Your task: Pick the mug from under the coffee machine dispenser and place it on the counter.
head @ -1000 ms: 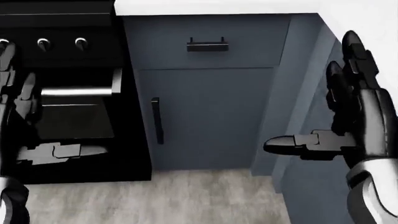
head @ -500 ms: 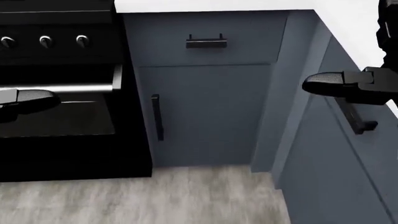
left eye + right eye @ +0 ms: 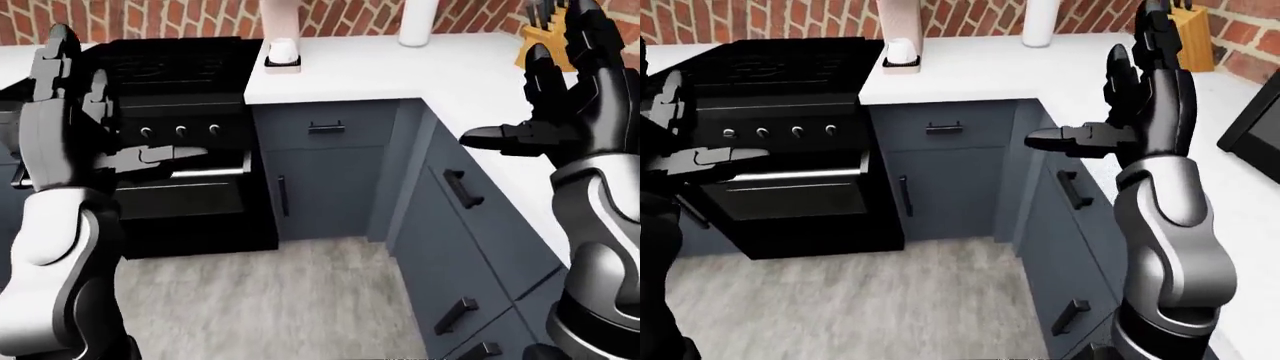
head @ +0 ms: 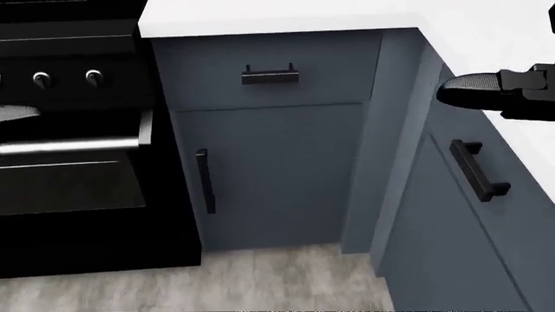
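A white mug stands on the drip tray under a pale coffee machine, on the white counter at the top of both eye views, just right of the stove. My left hand is open and empty, raised in front of the stove. My right hand is open and empty, raised over the counter corner, fingers up and thumb pointing left. Both hands are far from the mug. The head view shows only my right thumb and the tip of my left thumb, and no mug.
A black stove with knobs and an oven handle stands at the left. Blue cabinets with black handles run below the L-shaped counter. A white cylinder and a knife block stand at the wall. A dark appliance is at the right edge.
Both hands have risen, and the left hand has almost left the head view. The head view has shifted slightly, so the cabinet and stove sit lower and further left.
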`<state>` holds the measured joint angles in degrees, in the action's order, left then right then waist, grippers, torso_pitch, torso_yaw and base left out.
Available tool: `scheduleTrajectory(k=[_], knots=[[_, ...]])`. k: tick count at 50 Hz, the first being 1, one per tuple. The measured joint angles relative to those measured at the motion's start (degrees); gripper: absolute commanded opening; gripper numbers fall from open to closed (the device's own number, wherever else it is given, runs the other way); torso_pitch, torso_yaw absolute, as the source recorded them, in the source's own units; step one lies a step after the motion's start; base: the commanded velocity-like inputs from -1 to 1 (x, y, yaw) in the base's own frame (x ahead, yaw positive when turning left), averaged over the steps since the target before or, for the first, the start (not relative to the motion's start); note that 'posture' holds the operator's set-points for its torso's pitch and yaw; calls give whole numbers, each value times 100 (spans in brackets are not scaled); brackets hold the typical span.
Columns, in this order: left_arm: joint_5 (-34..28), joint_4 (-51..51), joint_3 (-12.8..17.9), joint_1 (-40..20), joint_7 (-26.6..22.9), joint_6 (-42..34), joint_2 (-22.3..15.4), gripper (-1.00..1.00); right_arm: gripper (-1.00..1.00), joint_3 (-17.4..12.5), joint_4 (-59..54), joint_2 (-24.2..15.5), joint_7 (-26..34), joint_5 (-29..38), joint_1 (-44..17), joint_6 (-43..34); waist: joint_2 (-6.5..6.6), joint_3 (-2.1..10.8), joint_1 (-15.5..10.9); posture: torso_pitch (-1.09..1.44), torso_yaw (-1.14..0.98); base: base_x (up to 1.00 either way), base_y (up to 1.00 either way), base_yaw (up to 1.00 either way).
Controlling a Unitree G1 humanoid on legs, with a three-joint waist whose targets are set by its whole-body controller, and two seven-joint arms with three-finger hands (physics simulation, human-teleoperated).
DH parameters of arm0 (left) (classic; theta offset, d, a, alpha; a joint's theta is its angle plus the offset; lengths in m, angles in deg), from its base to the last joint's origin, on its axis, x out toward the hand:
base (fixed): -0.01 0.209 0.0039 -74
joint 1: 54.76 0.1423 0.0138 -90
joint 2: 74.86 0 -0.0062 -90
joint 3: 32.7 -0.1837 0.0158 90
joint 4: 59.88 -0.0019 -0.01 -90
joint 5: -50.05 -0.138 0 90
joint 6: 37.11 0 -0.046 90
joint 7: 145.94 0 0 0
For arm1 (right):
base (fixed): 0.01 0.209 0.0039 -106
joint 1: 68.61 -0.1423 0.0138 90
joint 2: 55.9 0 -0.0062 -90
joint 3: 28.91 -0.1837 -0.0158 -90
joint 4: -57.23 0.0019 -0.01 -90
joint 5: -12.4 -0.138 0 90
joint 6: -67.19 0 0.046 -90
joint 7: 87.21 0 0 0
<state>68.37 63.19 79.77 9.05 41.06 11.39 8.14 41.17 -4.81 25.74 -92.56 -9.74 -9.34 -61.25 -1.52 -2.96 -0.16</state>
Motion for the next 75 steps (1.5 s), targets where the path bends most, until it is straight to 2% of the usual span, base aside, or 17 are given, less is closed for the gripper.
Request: scheduleTrajectory(k=[6,10,14,18,26,28,31,33,38,42,52,55,58,61,68,71,75], knots=[[122,-71,-102,14,-20,-131,-17,100,100,-35,-23,-31,-70,-9,0,-113,-24,39,60,0,0,19,19,0],[111,5,-45,-12,15,-77,-42,100,100,-28,37,-43,-43,-25,-11,-48,213,2,87,0,0,19,27,0],[133,6,-38,-33,19,-69,-80,100,100,-24,6,-28,-46,-25,-26,-78,572,91,95,0,0,19,36,0],[110,-84,49,45,72,-144,-77,100,100,122,-18,14,2,-77,41,-158,473,-6,-11,0,0,19,36,0],[149,25,17,-57,76,-111,-127,100,100,4,83,-61,-27,-75,-89,-89,-100,20,-41,0,0,19,34,0],[160,28,-33,-32,75,-114,-68,100,100,-24,59,-76,-32,-73,-60,-79,7,-4,37,0,0,20,27,0],[202,-22,-137,19,42,-195,-47,100,100,-55,-64,-49,-52,-50,53,-133,-73,34,83,0,0,22,21,0],[207,-14,-113,-4,34,-213,-66,100,100,-54,-88,-70,-53,-42,22,-144,-4,61,83,0,0,23,20,0],[184,83,-22,-76,47,-143,-118,100,100,-75,-16,-116,-47,-48,-73,-44,534,42,119,0,0,22,20,0],[167,19,61,-17,105,-246,-126,100,100,79,-79,-45,-12,-117,-4,-112,522,10,-31,0,0,22,20,0],[258,149,58,-112,125,-310,-180,100,100,-24,-9,-122,-56,-133,-90,-43,76,70,-85,0,0,22,5,0],[265,150,72,-146,143,-329,-206,100,100,-16,-47,-138,-52,-151,-106,-50,-175,89,-118,0,0,23,0,0],[324,163,-37,-123,128,-373,-147,100,100,-105,-146,-160,-85,-141,-28,-94,-82,-27,5,0,0,23,0,0],[381,156,-73,-133,110,-431,-167,100,100,-144,-197,-192,-126,-126,-43,-147,-48,17,47,0,0,23,0,0],[401,295,41,-229,160,-389,-258,100,100,-142,-83,-242,-117,-181,-149,-64,524,37,84,0,0,23,0,0],[375,189,94,-114,195,-412,-232,100,100,10,-131,-165,-87,-223,-50,-96,496,-33,-12,0,0,23,0,0],[379,184,74,-146,210,-473,-248,100,100,-18,-152,-199,-78,-232,-70,-150,356,29,-44,0,0,23,0,0]])
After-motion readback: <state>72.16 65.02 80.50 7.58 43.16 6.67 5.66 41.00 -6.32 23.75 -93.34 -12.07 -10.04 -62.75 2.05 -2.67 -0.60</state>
